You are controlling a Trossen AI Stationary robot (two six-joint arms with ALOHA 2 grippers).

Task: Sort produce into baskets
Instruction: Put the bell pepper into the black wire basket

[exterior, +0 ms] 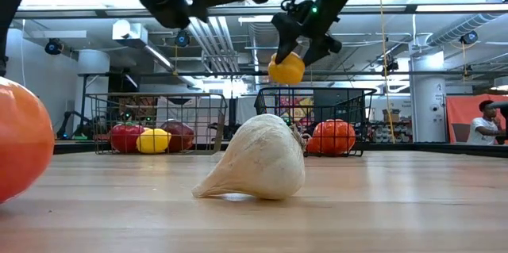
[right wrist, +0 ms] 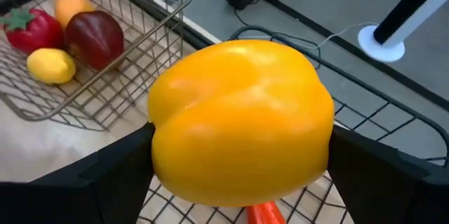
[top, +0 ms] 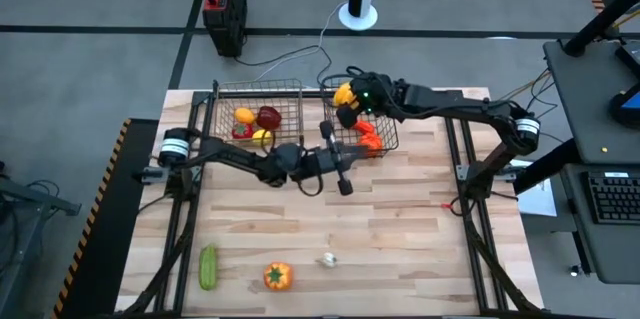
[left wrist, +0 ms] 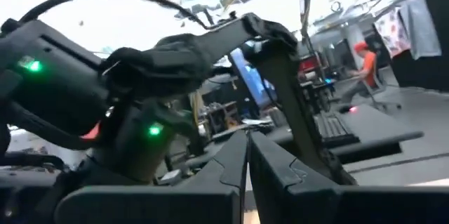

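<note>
My right gripper [top: 346, 97] is shut on a yellow pepper [right wrist: 242, 122], which hangs above the far left corner of the right basket [top: 388, 137]. An orange-red piece [top: 368, 137] lies in that basket. The left basket [top: 222, 119] holds a tomato [right wrist: 31, 27], an orange [right wrist: 70, 3], a dark red apple [right wrist: 95, 38] and a lemon [right wrist: 50, 66]. My left gripper [top: 345, 161] is shut and empty, and hovers at mid table just in front of the right basket. A cucumber [top: 207, 267], an orange pepper [top: 278, 276] and a garlic [exterior: 254, 166] lie near the table's near edge. My right gripper pinches the yellow pepper by two opposite sides [right wrist: 163, 147], one dark finger [right wrist: 105, 171] on each side. The fingers slant downward from the table's right. The pepper is lifted clear [exterior: 286, 69], well above the basket's rim.
The two baskets stand side by side at the table's far edge. My left arm [top: 250, 159] lies across the middle of the table. A black case [top: 224, 7] and a white stand [top: 358, 14] are on the floor beyond. A person [exterior: 480, 126] is in the room behind.
</note>
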